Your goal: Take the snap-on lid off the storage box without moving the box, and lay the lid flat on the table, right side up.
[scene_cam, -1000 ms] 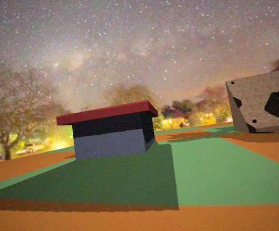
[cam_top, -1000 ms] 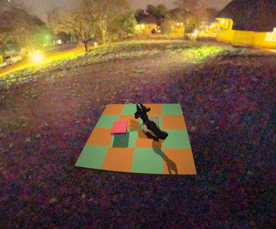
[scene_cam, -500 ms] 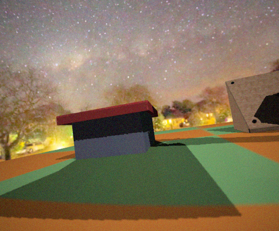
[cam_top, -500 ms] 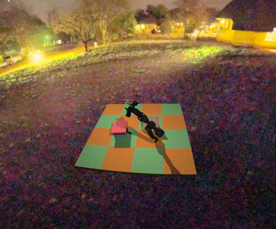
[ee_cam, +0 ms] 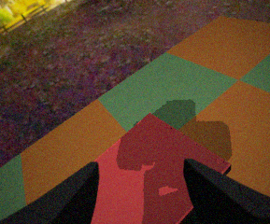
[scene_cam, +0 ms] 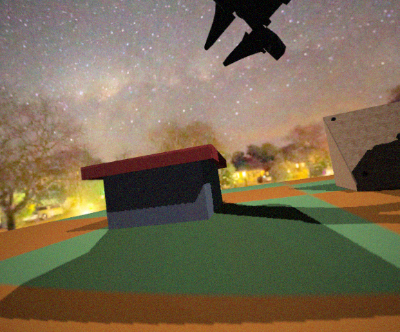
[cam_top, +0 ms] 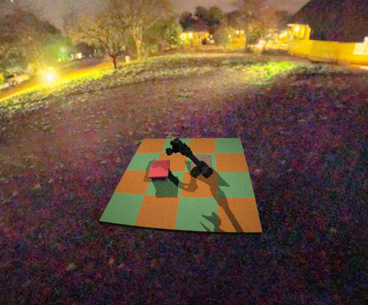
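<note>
The red lid [cam_top: 159, 168] [scene_cam: 150, 161] [ee_cam: 120, 187] sits on top of the storage box [scene_cam: 157, 214], its rim overhanging the walls. The box is blue-grey, stands upright on the chequered table and is mostly in shadow. My gripper [scene_cam: 215, 57] [ee_cam: 141, 163] is open, about half its width, with nothing between the fingers. It hangs in the air well above the lid, to its upper right in the exterior view, and its fingers point down at a slant. In the wrist view the lid shows below and between the fingertips, with the arm's shadow across it.
The table [cam_top: 157, 213] [ee_cam: 167, 89] has green and orange squares and ends at a straight edge, with dark ground beyond. A light-brown block [cam_top: 206, 159] [scene_cam: 367, 132] stands by the arm's base, to the right of the box. Shadows of the arm lie across the table.
</note>
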Available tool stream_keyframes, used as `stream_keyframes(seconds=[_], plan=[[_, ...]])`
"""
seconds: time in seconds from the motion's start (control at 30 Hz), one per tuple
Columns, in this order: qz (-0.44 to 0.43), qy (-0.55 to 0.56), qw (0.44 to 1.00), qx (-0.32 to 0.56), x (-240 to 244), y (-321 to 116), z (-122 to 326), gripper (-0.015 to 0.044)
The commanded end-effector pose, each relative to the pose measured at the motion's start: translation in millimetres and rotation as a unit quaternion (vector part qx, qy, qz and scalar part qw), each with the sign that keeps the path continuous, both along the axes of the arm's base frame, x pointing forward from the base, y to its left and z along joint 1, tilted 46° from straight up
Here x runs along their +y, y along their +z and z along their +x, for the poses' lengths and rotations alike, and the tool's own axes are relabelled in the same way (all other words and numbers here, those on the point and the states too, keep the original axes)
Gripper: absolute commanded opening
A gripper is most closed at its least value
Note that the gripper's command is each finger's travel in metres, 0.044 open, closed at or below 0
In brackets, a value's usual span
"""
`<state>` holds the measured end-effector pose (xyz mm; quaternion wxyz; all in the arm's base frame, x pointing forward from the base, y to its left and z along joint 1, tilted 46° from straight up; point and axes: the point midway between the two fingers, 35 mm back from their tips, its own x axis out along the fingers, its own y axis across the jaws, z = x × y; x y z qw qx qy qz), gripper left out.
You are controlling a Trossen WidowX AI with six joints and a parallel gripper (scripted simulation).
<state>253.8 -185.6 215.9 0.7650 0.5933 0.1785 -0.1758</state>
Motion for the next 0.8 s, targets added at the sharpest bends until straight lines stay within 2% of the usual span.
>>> stream_keyframes(seconds=[0.0,0.07,0.13,0.63,0.77], plan=[[0.385,-0.017,0.923,0.006,39.5,-52.6,0.2,0.0235],[0.476,-0.024,0.879,0.013,49.4,-60.5,-1.6,0.0235],[0.487,-0.025,0.873,0.015,50.6,-61.3,-1.9,0.0235],[0.487,-0.025,0.873,0.015,50.6,-61.3,-1.9,0.0235],[0.485,-0.025,0.874,0.019,66.0,-80.4,4.6,0.0235]])
